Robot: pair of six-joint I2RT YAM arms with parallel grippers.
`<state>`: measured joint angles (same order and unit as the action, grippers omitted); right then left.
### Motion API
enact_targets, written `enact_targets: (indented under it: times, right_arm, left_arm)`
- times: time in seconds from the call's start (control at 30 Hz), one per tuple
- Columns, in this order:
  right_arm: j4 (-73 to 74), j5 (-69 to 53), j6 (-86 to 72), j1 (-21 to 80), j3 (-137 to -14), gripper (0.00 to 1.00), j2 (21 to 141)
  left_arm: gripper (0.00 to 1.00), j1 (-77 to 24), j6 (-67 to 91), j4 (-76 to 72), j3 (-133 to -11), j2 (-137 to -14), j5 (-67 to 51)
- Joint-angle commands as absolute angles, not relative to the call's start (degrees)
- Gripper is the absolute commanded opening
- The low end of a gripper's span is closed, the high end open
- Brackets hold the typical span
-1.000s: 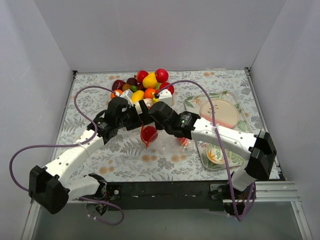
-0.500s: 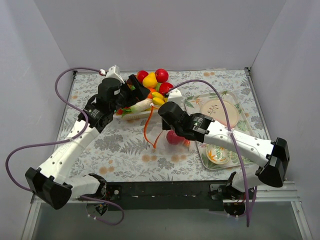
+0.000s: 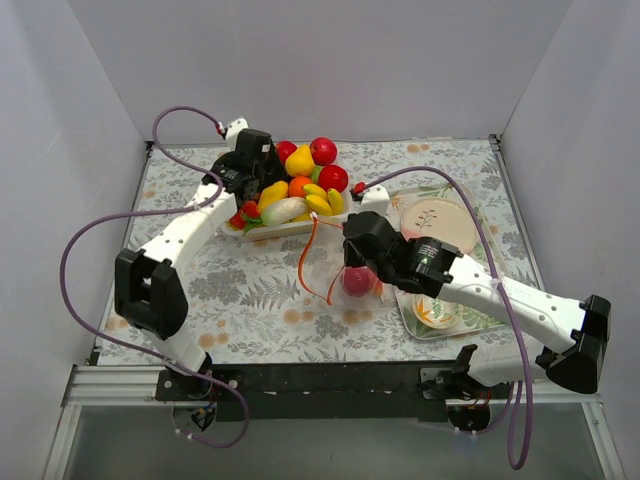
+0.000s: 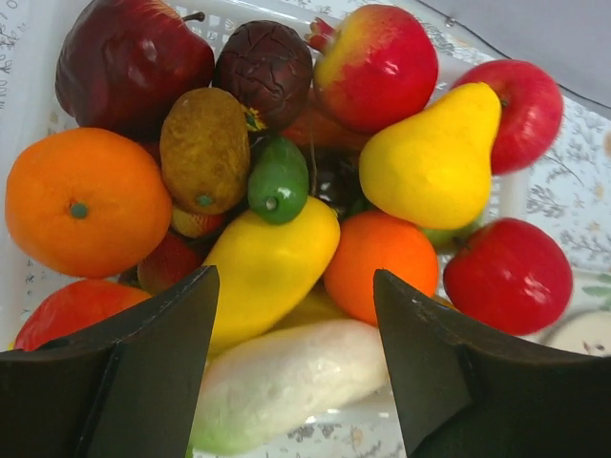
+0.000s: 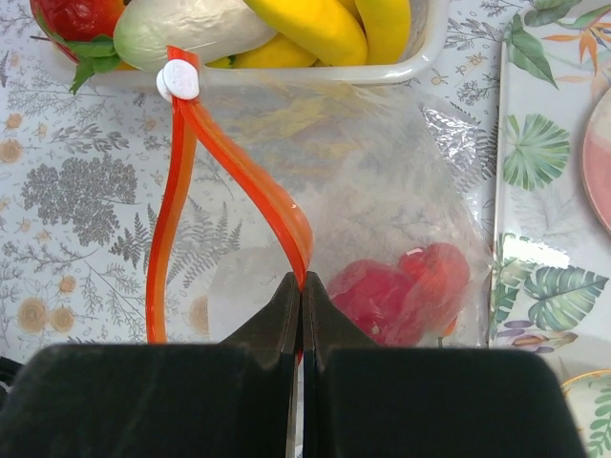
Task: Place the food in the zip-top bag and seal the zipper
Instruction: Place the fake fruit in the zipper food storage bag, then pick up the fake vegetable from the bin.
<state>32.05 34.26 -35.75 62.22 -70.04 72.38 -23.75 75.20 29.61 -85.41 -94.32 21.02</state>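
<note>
Pale grey walls (image 3: 320,70) box in the table (image 3: 190,290), its cloth printed all over with ferns and flowers. Over on the right lies a leaf-patterned tray (image 3: 495,245), carrying a pink plate (image 3: 440,222) and a smaller dish (image 3: 436,310). At the back sits the white basket (image 3: 262,231), heaped with the food (image 3: 318,178): apples, a yellow pear, oranges, a pale white vegetable. The left gripper (image 4: 296,372) hangs right over that pile, jaws spread wide, nothing between them. Mid-table, just in front of the basket, there's the zip-top bag (image 5: 382,181), clear and crumpled, with a red piece (image 5: 401,291) inside it. The right gripper (image 5: 301,307) is pinched tight on the zipper (image 5: 239,176), whose two orange strips splay apart below the white slider (image 5: 179,80).
</note>
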Motion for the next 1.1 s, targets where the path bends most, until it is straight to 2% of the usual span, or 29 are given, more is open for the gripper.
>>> enact_targets:
  times: [0.0,0.3,0.77,1.07]
  right_arm:
    - [31.73,34.10,-36.39,61.96,-68.65,0.01,70.40]
    - [31.38,34.10,-36.48,61.88,-67.94,0.01,69.35]
    - [31.03,34.01,-36.39,61.96,-67.33,0.01,69.00]
    - [30.76,34.10,-36.30,61.96,-66.88,0.01,68.82]
  left_arm:
    - [0.62,-23.64,74.61,30.40,-92.54,-98.50,27.94]
    - [0.56,-23.64,77.17,31.99,-98.00,-105.11,31.02]
    - [0.58,-23.64,78.84,31.20,-98.35,-109.42,30.06]
    - [0.50,-23.64,78.93,31.02,-99.58,-111.09,29.97]
